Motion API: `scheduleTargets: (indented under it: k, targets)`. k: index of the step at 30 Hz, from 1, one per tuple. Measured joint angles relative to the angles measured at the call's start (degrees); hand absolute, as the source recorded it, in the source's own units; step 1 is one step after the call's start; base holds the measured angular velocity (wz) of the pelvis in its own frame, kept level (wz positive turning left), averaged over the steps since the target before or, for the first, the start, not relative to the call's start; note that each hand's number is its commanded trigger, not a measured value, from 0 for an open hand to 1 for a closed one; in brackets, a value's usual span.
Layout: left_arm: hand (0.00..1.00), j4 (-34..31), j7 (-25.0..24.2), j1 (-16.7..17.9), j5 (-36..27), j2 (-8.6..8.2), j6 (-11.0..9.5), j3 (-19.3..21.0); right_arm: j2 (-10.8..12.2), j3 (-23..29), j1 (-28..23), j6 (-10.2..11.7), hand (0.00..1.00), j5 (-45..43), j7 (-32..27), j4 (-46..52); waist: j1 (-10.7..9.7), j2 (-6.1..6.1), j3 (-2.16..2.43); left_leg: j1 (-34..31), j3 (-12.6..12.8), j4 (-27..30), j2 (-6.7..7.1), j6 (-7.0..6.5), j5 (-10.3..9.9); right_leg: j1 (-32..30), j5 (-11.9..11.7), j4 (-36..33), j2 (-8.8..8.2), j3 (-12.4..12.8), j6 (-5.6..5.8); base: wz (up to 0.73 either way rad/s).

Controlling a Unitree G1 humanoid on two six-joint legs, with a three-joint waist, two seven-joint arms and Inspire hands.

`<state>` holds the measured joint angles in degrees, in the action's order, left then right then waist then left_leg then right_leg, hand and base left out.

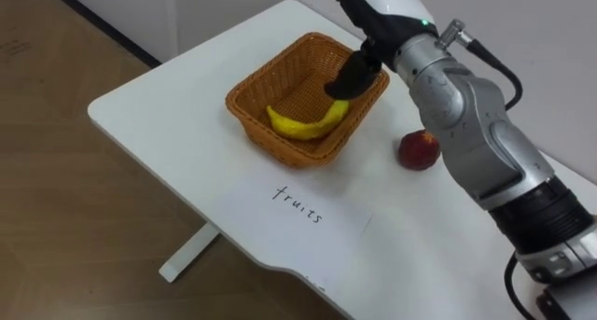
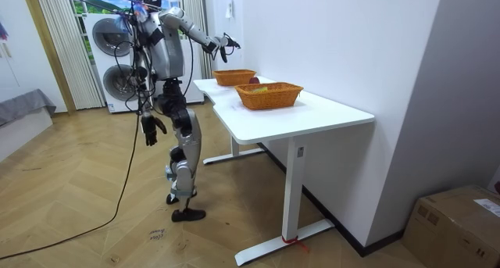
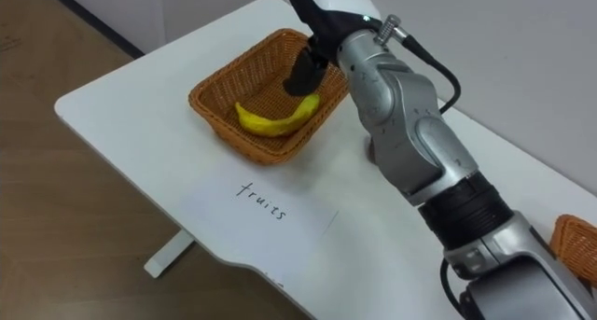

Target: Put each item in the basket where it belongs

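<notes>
Wicker basket (image 1: 256,124) on a white table (image 1: 168,115) holds a yellow banana (image 1: 298,124), which lies along the side nearest the robot, while the robot's right hand (image 1: 353,77) hangs over the basket's far side with loose, splayed fingers, grasping nothing. A red apple (image 1: 419,150) sits on the tabletop just to the right of the basket, and a paper label (image 1: 298,203) (handwritten) lies in front of the basket. The left hand (image 2: 148,130) hangs at the robot's side, well away from the basket, and it is open.
</notes>
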<state>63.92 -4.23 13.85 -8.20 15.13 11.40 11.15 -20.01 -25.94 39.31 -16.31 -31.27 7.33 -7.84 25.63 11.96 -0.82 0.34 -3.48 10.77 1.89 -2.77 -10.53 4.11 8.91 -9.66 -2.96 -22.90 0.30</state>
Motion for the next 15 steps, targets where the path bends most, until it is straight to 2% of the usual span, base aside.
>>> scheduleTargets:
  k: [7, 12, 15]
  targets:
    - [0.00, 0.1, 1.6, 0.4, -0.2, -0.16, 0.3, -0.2, 0.0, 0.0, 0.0, 0.1, 0.00, 0.5, -0.9, 0.0, -0.5, -0.08, 0.05, -0.1, 0.0, 0.2, 0.02, 0.00, 0.0, 0.0, 0.0, -0.1, -0.04, 0.0, 0.00, 0.00]
    - [0.00, 0.2, 2.6, 0.8, -0.3, -0.91, 0.2, -0.8, 0.0, 1.0, 0.0, 0.2, 0.00, 4.1, -3.8, 0.1, -2.7, -0.09, 0.17, -0.6, -0.4, 0.7, 0.21, -0.02, 0.0, 0.0, 0.0, -0.1, -0.14, -0.2, 0.00, 0.06]
    - [0.00, 0.1, 3.5, 1.1, -1.1, -1.59, 0.1, -0.9, 0.0, 2.6, 0.0, 0.7, 0.00, 7.3, -4.9, -0.1, -4.0, -0.68, 0.39, -0.6, -0.4, 1.0, 0.32, -0.09, 0.0, 0.0, 0.0, -0.1, -0.35, -0.7, 0.00, 0.02]
